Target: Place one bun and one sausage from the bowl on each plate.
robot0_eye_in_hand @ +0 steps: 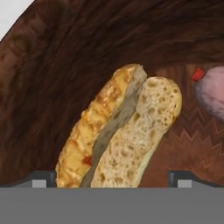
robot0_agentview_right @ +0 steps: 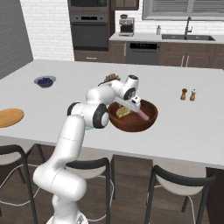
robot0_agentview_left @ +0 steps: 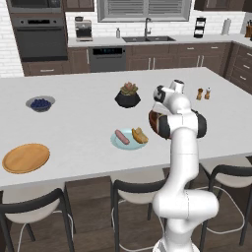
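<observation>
White kitchen bench; tool (robot0_agentview_right: 139, 106) with jaws apart over the wooden bowl (robot0_agentview_right: 146, 121), bun (robot0_eye_in_hand: 120, 131) directly beneath, long axis running diagonally between the fingertips.

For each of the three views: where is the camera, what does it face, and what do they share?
Left base view: behind-left of the arm, facing the blue plate.
Right base view: behind-right, facing the bowl and open gripper.
Hand view: inside the bowl, above the bun; fingertips below.
Shared: bowl, bun.
</observation>
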### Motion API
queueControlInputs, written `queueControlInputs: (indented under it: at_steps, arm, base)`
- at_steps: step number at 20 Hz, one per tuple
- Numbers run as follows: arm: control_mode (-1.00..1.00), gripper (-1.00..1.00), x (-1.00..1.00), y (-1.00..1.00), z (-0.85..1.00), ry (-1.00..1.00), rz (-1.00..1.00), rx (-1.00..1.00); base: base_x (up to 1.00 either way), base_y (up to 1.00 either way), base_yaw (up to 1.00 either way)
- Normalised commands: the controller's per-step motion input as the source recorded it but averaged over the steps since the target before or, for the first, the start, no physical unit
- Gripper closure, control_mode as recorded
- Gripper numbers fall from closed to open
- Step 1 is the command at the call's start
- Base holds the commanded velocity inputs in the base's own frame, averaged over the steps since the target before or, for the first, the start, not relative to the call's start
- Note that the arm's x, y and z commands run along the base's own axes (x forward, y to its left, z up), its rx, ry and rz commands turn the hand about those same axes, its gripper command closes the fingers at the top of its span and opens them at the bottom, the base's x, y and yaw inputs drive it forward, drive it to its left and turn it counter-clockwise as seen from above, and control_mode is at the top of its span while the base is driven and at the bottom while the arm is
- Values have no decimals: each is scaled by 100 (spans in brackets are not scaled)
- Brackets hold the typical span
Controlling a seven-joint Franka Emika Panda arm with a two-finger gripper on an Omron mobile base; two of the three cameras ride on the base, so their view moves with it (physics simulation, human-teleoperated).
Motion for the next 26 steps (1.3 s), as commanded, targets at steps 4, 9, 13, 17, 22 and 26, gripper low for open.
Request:
queueControlInputs:
  at_steps: [4,9,13,17,22,26]
  arm:
    - [-100,-100,0,0,0,-11,-1,12]
    - [-100,-100,2,0,-14,-5,0,7]
    - [-100,-100,9,1,-26,-2,-1,2]
    - [-100,-100,3,0,-26,0,0,0]
    - [-100,-100,0,0,-22,0,0,0]
    - [-100,-100,6,0,-31,-9,0,4]
  base:
    - [0,0,0]
    - [0,0,0]
    - [0,0,0]
    - [0,0,0]
    - [0,0,0]
    - [0,0,0]
